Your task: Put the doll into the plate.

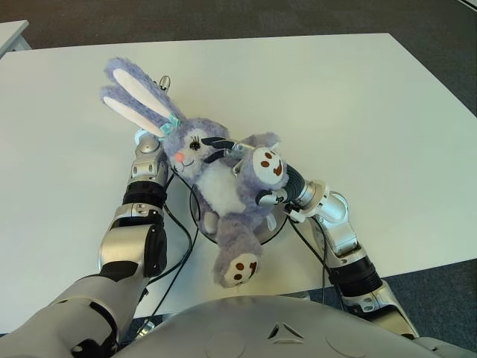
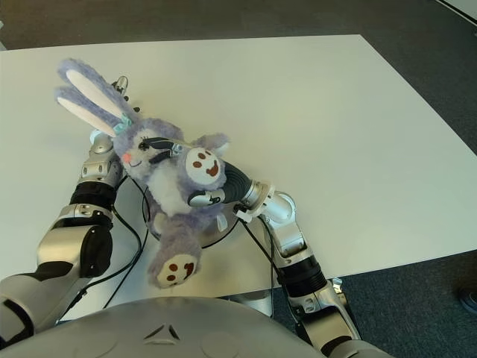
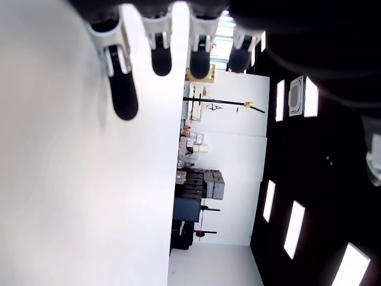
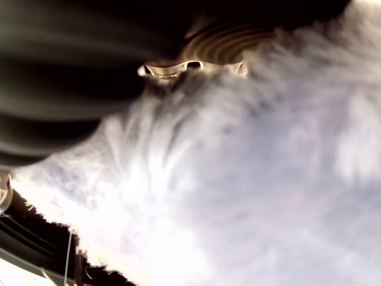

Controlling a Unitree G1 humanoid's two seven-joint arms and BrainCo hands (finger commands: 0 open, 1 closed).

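Note:
A purple plush bunny doll (image 1: 223, 186) with long ears is over the round grey plate (image 1: 277, 227) near the table's front edge. One foot hangs past the plate's near rim. I cannot tell whether the doll rests on the plate. My right hand (image 1: 246, 171) is open against the doll's body, with dark fingers (image 1: 268, 198) spread across it. Purple fur (image 4: 238, 179) fills the right wrist view. My left hand (image 1: 149, 145) is behind the doll's ears on the left, its fingers (image 3: 161, 53) extended over the white table and holding nothing.
The white table (image 1: 358, 112) stretches far to the right and back. Black cables (image 1: 179, 253) run from my wrists along my arms. A corner of another table (image 1: 11, 33) shows at the far left, over dark floor.

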